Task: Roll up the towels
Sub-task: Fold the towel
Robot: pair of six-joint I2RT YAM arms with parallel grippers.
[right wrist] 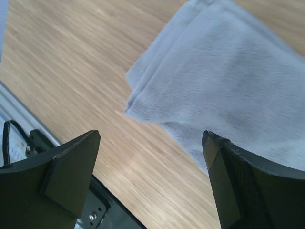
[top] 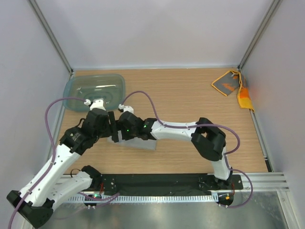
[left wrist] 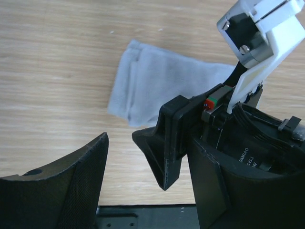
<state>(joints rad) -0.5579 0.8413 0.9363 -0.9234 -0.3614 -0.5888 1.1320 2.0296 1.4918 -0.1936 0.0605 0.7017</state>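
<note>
Right wrist view: right gripper fingers spread wide above the folded grey towel, just in front of the tub. The left gripper is also apart. Nothing pins the towel, so its folds may slacken, and the crowded grippers could collide.

Top camera high at near edge, looking down; wrist cameras close, downward, sharing grey towel.

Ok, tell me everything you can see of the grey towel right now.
The grey towel is a light grey, soft, fuzzy cloth. It is gathered into several layers and looks flattish rather than tightly rolled, with the stacked edges showing at one end. It lies on the wooden table, left of centre and toward the front. In the top view both arms partly hide it. The right tool hangs over it with jaws wide apart, and nothing grips the towel.
</note>
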